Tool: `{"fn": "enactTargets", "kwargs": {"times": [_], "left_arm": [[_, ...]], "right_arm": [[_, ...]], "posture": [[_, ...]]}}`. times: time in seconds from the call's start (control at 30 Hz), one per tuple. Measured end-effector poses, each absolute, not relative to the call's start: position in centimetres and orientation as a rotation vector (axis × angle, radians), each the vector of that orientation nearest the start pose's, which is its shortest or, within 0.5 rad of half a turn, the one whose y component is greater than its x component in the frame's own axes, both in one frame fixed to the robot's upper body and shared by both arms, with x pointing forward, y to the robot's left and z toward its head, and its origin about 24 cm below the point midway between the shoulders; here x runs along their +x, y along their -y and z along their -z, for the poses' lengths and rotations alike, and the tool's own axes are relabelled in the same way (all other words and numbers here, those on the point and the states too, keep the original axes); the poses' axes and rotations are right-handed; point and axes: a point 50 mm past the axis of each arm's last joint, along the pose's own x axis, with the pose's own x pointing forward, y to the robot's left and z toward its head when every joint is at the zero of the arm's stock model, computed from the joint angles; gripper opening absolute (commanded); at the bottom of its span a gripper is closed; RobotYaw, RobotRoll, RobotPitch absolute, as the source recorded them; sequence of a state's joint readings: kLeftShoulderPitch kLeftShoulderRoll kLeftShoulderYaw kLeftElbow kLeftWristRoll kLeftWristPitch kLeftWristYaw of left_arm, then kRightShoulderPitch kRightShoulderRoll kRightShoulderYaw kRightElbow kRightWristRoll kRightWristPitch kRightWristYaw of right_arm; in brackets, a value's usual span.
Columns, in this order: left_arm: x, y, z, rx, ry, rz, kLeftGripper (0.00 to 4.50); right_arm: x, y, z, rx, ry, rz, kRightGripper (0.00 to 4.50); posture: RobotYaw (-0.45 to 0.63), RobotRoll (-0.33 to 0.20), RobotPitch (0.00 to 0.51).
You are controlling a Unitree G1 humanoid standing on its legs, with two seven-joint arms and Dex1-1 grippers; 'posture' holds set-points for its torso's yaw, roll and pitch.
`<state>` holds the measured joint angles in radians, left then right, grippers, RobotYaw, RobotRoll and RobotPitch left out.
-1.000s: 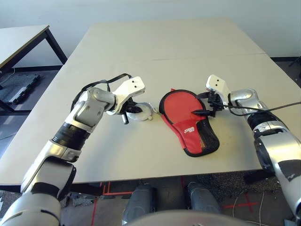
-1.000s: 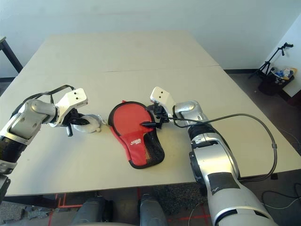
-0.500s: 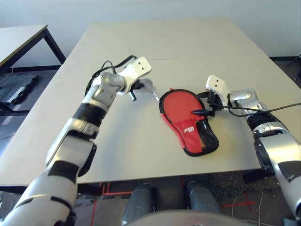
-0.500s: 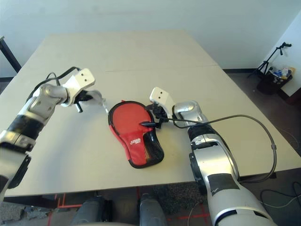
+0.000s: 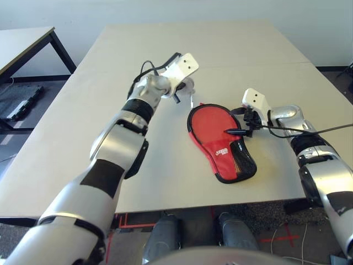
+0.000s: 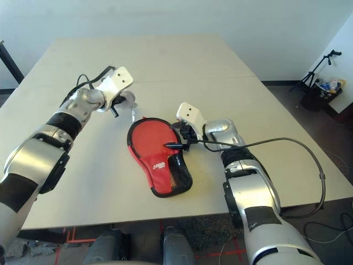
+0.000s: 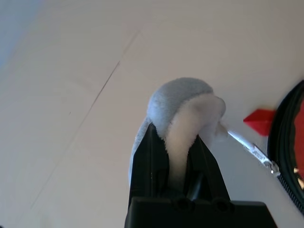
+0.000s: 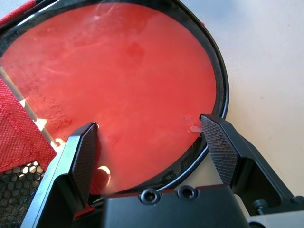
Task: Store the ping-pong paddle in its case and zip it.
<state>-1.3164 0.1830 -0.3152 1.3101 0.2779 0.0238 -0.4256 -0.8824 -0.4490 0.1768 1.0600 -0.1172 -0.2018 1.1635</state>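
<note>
Paddle [image 8: 128,95] lying stiff, slick-faced inside soft case [image 5: 220,143]; right end effector [image 8: 152,142] spread, left end effector [image 7: 173,156] pinching plush charm at 11 o'clock.

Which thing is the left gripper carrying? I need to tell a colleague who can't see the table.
On the beige table, find the red case near the front edge. Just beyond its round end, the left gripper is shut on a small whitish plush charm, lifted off the table. Unlike the flat red case, it is pale, soft and rounded.
</note>
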Motion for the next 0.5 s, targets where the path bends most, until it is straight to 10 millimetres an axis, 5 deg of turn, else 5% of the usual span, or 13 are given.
{"fn": "enactTargets", "kwargs": {"times": [0.5], "left_arm": [[41.1,-2.9,-16.9,0.842,-0.118,0.658,0.16]], "right_arm": [[35.9,18.5,-9.3,-0.56,-0.354,-1.121,4.5]], "posture": [[-0.08,0.0,0.036]]}}
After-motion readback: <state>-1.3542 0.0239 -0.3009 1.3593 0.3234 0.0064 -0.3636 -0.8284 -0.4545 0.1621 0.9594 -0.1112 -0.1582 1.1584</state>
